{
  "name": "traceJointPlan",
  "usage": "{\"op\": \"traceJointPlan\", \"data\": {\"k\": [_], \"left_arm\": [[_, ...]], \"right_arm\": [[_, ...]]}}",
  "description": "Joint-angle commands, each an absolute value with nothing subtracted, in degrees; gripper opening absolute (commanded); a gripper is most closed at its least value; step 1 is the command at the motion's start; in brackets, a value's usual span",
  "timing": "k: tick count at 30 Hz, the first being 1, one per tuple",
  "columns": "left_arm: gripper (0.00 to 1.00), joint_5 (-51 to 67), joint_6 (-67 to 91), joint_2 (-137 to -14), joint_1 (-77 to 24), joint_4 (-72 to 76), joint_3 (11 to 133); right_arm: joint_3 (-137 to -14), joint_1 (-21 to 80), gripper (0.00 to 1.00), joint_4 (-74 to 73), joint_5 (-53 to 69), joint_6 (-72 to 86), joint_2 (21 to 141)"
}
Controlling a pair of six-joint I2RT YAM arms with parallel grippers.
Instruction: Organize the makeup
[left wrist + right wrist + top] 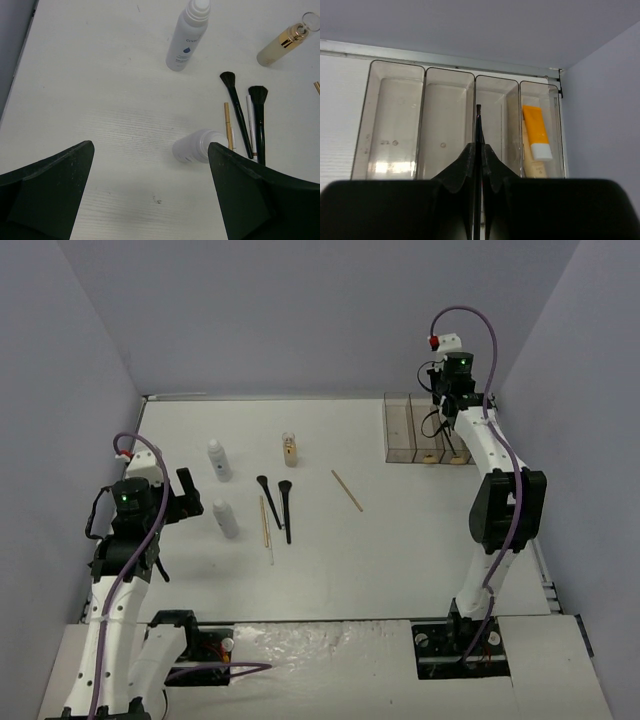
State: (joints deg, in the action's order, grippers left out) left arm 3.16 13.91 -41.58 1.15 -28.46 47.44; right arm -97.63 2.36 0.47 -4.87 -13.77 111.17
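While stretched far, right claw [479, 148] grips pencil [479, 119].

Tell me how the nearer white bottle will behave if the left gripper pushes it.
The nearer white bottle stands upright, tall and narrow, so it probably tips rather than slides. Once down, its round body would likely roll.

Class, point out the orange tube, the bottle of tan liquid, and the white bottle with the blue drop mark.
orange tube [536, 125], right wrist view, on its orange body.
bottle of tan liquid [274, 51], left wrist view, on its glass body.
white bottle [186, 44], left wrist view, on its label.
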Motion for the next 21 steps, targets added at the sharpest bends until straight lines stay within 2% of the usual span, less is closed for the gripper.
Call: {"op": "traceJointPlan", "data": {"k": [1,11,18,20,21], "left_arm": [[0.97,3.45,13.97,-42.31,1.59,-25.78,50.62],[0.97,4.33,13.96,-44.55,2.31,-26.35,50.98],[0.97,4.65,13.89,-45.43,2.56,-26.36,51.06],[0.97,4.58,13.9,-45.39,2.62,-26.27,51.08],[0.97,4.64,13.95,-45.55,2.57,-26.21,51.13]], "right_arm": [[-103.29,-1.09,0.0,5.07,-2.2,-17.94,116.8],[-105.45,-5.19,0.0,11.48,-1.05,-18.17,127.02],[-105.04,-6.06,0.0,13.6,1.24,-17.06,129.2],[-105.25,-6.05,0.03,13.3,1.62,-17.13,129.27],[-105.47,-6.0,0.09,13.03,1.78,-17.07,129.22]]}}
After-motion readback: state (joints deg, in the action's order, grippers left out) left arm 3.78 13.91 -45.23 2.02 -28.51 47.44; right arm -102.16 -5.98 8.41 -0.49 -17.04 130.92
